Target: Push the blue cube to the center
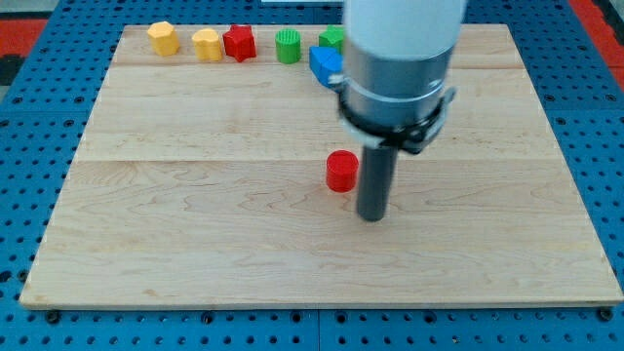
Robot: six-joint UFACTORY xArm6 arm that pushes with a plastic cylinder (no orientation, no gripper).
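1. Pale wooden board (pixel 195 244) on a blue pegboard surface (pixel 29 146); the landmark for every entry below is the red cylinder (pixel 341 172), standing near the board's middle.
2. Dark rod, my tip (pixel 371 217): just to the view's right of the red cylinder and slightly toward the view's bottom, close beside it; contact cannot be told. The tip grasps nothing and touches no other block.
3. Arm housing (pixel 400 58), white above grey: rises above the rod, toward the view's top and right of the red cylinder, hiding part of the back row.
4. Blue cube (pixel 326 65): well apart from the red cylinder, toward the view's top, near the board's far edge; its right side is hidden by the arm housing.
5. Green block (pixel 331 38): just beyond the blue cube, partly hidden, shape unclear.
6. Green cylinder (pixel 288 46): top-left of the landmark, just left of the blue cube.
7. Red star-like block (pixel 240 43): further left in that row.
8. Yellow block (pixel 206 45): touching or nearly touching the red star-like block.
9. Second yellow block (pixel 163 38): leftmost, farthest from the landmark.
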